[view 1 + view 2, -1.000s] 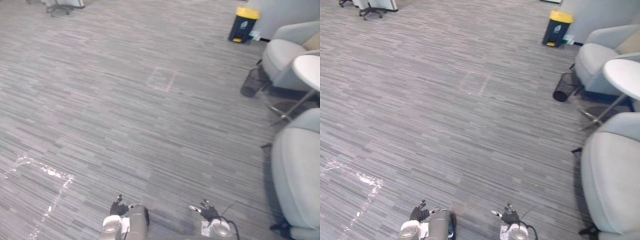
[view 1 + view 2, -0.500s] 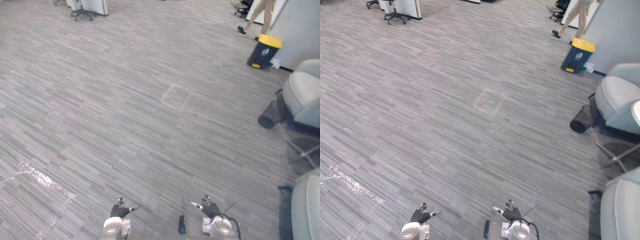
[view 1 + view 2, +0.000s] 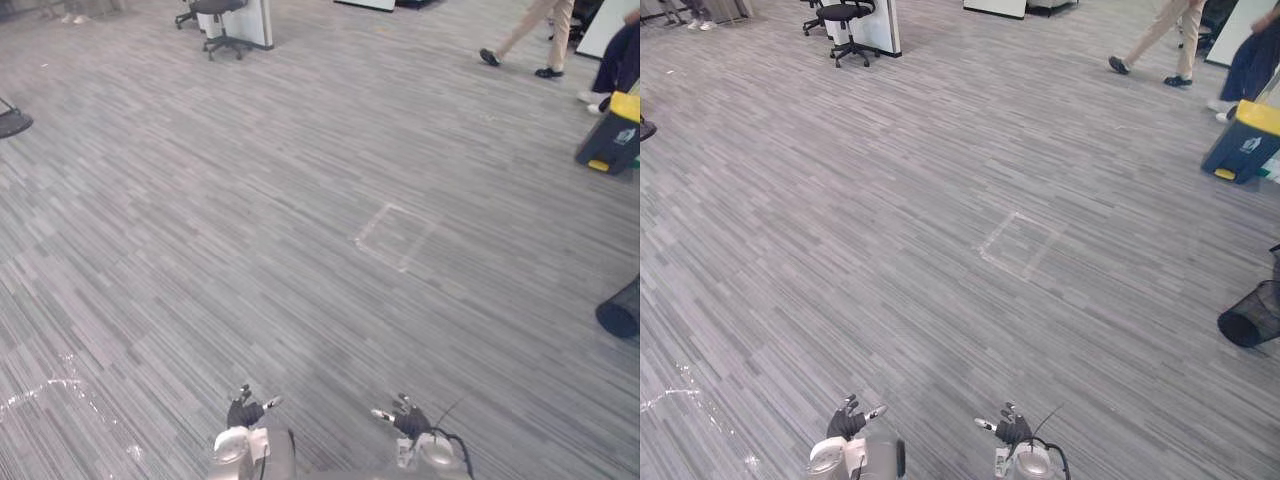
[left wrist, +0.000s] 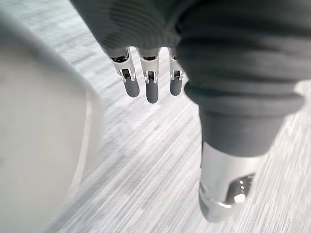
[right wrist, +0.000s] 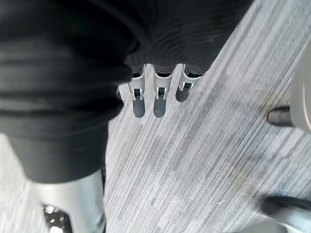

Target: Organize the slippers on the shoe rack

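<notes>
Carpet of grey, finely striped pile (image 3: 220,230) spreads wide before me. My left hand (image 3: 243,411) and my right hand (image 3: 404,421) hang low at the near edge, apart from each other, above the carpet and touching nothing. The left hand's silver, dark-tipped fingers (image 4: 151,90) are straight and relaxed, the thumb held apart. The right hand's fingers (image 5: 159,99) hang just as loose, grasping nothing. Where the slippers lie I cannot tell.

A pale taped square outline (image 3: 394,237) marks the carpet ahead, and a shiny strip of clear tape (image 3: 45,392) curls at my near left. Far off on the left a black office chair on castors (image 3: 845,15) stands beside a white panel (image 3: 883,28). At the far right are a person in beige trousers (image 3: 1160,35), mid-stride, and another person in dark blue trousers (image 3: 1252,55) near a dark bin with a yellow lid (image 3: 1243,142). Nearer on that side, a black mesh wastebasket (image 3: 1252,315) stands upright.
</notes>
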Available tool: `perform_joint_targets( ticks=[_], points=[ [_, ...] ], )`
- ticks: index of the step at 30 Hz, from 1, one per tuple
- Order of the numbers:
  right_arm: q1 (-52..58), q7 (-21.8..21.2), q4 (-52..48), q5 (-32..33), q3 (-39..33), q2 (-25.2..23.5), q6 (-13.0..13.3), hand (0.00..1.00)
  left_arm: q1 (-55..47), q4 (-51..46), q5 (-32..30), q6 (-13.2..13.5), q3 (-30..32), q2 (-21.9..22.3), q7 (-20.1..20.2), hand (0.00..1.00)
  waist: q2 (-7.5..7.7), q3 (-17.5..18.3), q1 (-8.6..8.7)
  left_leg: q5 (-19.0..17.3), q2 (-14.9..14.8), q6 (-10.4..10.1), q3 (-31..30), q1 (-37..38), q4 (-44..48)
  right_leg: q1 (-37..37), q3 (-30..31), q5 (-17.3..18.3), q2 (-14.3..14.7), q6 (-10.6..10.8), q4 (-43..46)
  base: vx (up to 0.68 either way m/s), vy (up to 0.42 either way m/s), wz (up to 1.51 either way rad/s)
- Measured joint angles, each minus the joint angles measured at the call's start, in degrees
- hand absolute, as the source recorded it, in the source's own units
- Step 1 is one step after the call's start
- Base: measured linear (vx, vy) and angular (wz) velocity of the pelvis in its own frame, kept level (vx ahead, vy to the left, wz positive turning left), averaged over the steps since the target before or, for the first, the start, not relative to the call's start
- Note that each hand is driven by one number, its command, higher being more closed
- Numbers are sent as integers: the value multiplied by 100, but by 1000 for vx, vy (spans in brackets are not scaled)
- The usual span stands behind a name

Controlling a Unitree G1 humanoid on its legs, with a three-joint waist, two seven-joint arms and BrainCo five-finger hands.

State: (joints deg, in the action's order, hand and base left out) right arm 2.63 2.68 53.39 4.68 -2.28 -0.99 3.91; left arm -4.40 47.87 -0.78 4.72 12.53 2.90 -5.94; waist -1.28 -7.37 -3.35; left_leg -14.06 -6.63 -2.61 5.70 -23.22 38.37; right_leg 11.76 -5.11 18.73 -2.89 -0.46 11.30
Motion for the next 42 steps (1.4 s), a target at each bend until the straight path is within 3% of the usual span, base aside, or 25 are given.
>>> perform_joint_targets(
  ticks=[1,3,6,7,9,11,13,14,15,18,19,20,21,22,24,26,27,28,31,35,36,37,38,39,42],
  points=[
    [-61,10,116,-9,-63,10,2,0,0,75,30,5,-30,-71,4,0,124,69,-31,438,355,101,117,235,-788,184,296,123,-228,71,-84,436,210,-9],
    [-88,-2,156,-23,-25,-20,11,0,15,231,38,24,-62,-171,-1,0,185,148,21,378,475,199,148,317,-978,102,654,-139,-243,-104,-136,518,217,2],
    [-82,-12,157,-30,-45,-50,17,0,6,455,40,-36,4,-368,-3,0,317,179,12,2,598,525,315,482,-694,-80,1176,-408,-356,125,642,474,199,-2],
    [-57,-28,155,-39,-83,-57,27,0,-87,463,83,-36,5,-391,-8,0,337,178,2,-198,654,582,412,787,-827,-567,1317,-628,-340,661,1931,533,204,-18],
    [-6,-49,144,-136,-74,-74,28,0,-98,485,89,-51,-13,-420,-7,0,371,117,29,-320,740,638,484,1255,-976,-1243,1419,-947,-346,1293,3661,436,142,-29],
    [99,-63,-88,-208,-11,-55,60,0,-91,522,89,-60,-23,-400,-6,0,343,25,72,-388,765,716,526,1976,-1255,-2037,1100,-745,-339,967,5085,367,65,-27],
    [150,-81,-311,-234,16,-73,124,0,-32,485,85,-54,-7,-329,-4,0,292,-16,87,-645,684,661,478,2602,-1740,-2781,652,-517,-166,614,5196,298,14,-26],
    [164,-84,-349,-234,17,-88,128,0,-29,482,90,-51,-9,-345,-2,0,319,-23,88,-662,682,664,477,2671,-1767,-2883,598,-470,-142,583,5124,407,-38,-19],
    [244,-97,-560,-232,11,-118,151,0,-20,493,89,-55,-17,-341,-5,0,333,-27,107,-885,581,638,451,2923,-1822,-3180,394,-332,19,494,4498,386,-75,7],
    [234,-105,-589,-229,-46,-64,222,0,121,578,82,-55,-84,-252,1,0,360,-44,170,-1061,513,477,296,3305,-2053,-3353,-35,-578,98,303,2247,387,-101,33],
    [170,-105,-508,-227,-179,-31,215,0,177,633,57,-52,-122,-119,3,0,326,-29,267,-1100,499,375,138,3535,-2292,-3427,-41,-1386,163,131,1224,511,-161,47],
    [163,-104,-504,-229,-191,-18,210,0,157,657,46,-52,-125,-90,5,0,282,7,290,-1089,467,356,108,3614,-2396,-3401,-37,-1588,217,79,1170,710,-218,53],
    [135,-95,-488,-232,-200,-2,197,0,147,749,30,-50,-126,-44,13,0,185,87,317,-1023,356,263,-108,3787,-2529,-3352,-41,-1723,345,-173,1215,688,-228,33],
    [44,-79,-450,-231,-245,6,151,0,167,792,3,-53,-133,44,42,0,59,49,270,-743,218,6,-460,3848,-2402,-3401,-237,-1421,307,-308,1818,830,-299,41],
    [25,-88,-514,-233,-276,90,152,0,207,794,-22,-58,-255,66,66,0,62,17,392,-484,273,105,-649,3790,-1896,-3539,-400,-1101,323,-243,2416,559,-262,37],
    [130,-107,-502,-230,-137,111,139,0,134,759,-24,-66,-156,72,72,0,-154,141,361,35,93,-1,-732,3085,185,-2874,-581,-812,568,-491,1714,542,-253,2],
    [152,-123,-493,-223,-137,105,92,0,81,685,-47,-62,-36,35,104,0,-271,165,272,580,-153,-70,-723,2552,1349,-2552,-460,-722,807,-635,1435,589,-120,-61],
    [157,-118,-461,-202,-124,48,73,0,50,600,-48,-61,70,14,78,0,-327,140,261,571,-342,-54,-536,2037,2316,-2110,-284,-615,963,-741,1141,590,-84,-63],
    [254,-104,-373,-118,31,-15,55,0,-162,277,-36,-40,168,-151,65,0,3,51,112,283,-445,-36,-59,1159,2893,-1024,316,-517,985,-775,386,650,-32,-75],
    [211,-63,-215,-76,18,-34,5,0,-258,127,-13,-6,211,-155,50,0,35,29,-20,-296,-273,64,183,335,1299,-173,1037,-469,798,-685,-194,566,104,-102],
    [209,-43,-210,-77,-8,-40,5,0,-245,120,-24,2,200,-139,50,0,65,14,-20,-235,-57,32,146,217,381,-53,1177,-403,652,-602,-210,424,181,-90],
    [209,-31,-179,-80,-80,-21,9,0,-249,140,-21,6,161,-137,48,0,22,29,-20,197,131,-51,-48,217,-1016,73,1407,-289,539,-515,-225,429,203,-99],
    [194,-28,-111,-80,-108,-1,16,0,-249,208,-2,11,159,-133,48,0,-49,21,-41,752,187,-33,-164,246,-1375,162,1558,-236,544,-457,-254,548,272,-100],
    [163,-19,32,-86,-142,-15,-10,0,-212,257,-18,30,164,-158,46,0,20,60,-83,840,297,53,-50,402,-1393,264,1807,-174,381,-369,-245,557,244,-61],
    [211,-41,33,-144,-149,-127,4,0,-189,313,-31,65,120,-262,53,0,246,217,-14,361,439,335,284,587,-1210,-213,2146,-285,206,-195,919,559,247,-42]
  ],
)
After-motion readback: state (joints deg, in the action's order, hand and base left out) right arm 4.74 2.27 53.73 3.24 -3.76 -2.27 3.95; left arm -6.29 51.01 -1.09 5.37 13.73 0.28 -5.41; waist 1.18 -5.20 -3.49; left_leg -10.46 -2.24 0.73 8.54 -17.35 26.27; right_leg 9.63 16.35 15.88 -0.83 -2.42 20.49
